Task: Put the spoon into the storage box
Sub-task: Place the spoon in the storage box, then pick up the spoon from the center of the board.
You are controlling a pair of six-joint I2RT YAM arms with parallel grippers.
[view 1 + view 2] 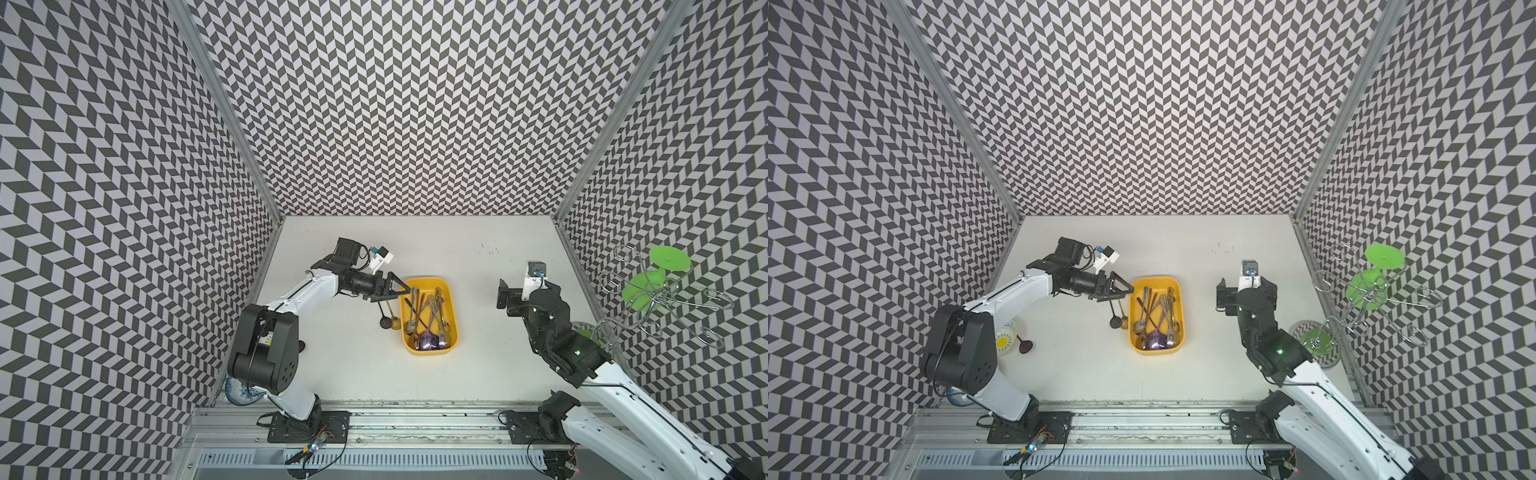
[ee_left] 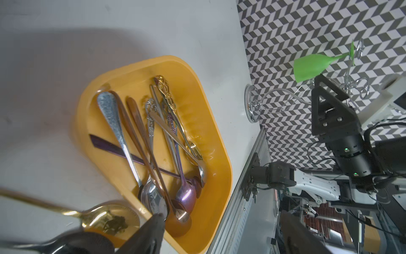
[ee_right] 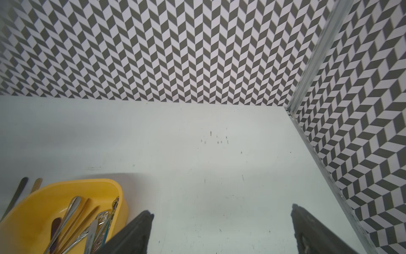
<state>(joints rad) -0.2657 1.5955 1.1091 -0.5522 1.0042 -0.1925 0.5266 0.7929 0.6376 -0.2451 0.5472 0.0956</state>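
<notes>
The yellow storage box sits mid-table and holds several spoons, among them a silver spoon lying on top of the pile. A gold spoon and a black spoon lie on the table just left of the box. My left gripper hovers over the box's left rim, open and holding nothing. My right gripper stands open over bare table to the right of the box.
A wire rack with green glasses stands against the right wall. A patterned bowl, a yellow-and-white cup and a dark spoon lie near the left arm's base. An aluminium rail runs along the front edge.
</notes>
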